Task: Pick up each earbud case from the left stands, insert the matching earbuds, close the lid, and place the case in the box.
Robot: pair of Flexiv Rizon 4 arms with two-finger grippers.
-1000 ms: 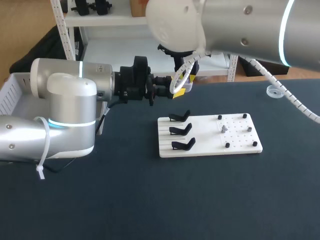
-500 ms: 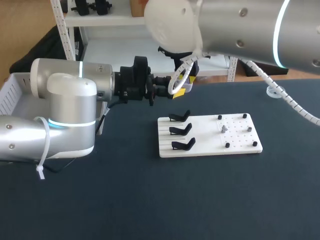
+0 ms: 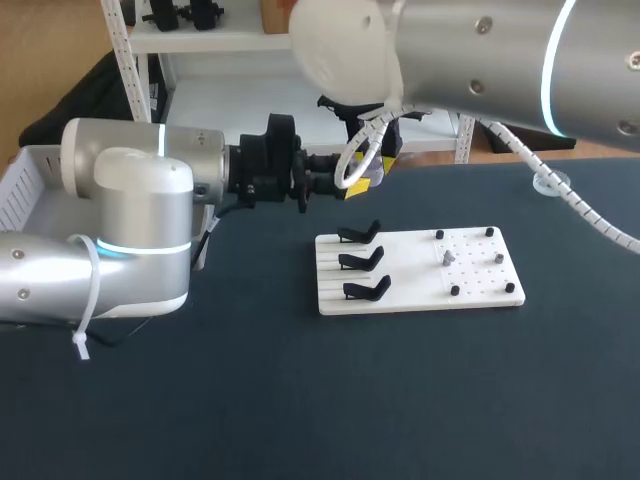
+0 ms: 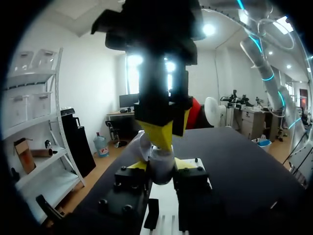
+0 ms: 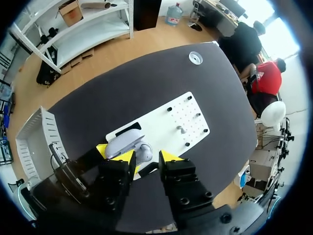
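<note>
The pale earbud case (image 4: 160,164) is pinched between the left fingers (image 4: 186,164), held above the surface (image 3: 300,400) by the level left arm (image 3: 140,190). The right fingers (image 5: 170,156), slightly spread, point down just over it. Since a second ago the right arm (image 3: 480,60) has shifted a little; the left has stayed still.

Earbud case (image 4: 161,172) pinched btwn my left fingers (image 4: 138,165): pale grey plastic, smooth, slight sheen. Finger tips yellow and matt, finger blocks black matt plastic. Worktop (image 3: 300,400) under the fingers: dark, matt, cloth-like. Board (image 3: 400,297) below the fingers: white matt plastic. Its stands (image 3: 365,290): black, semi-gloss plastic. My arm shells (image 3: 130,180): silver, satin finish.
</note>
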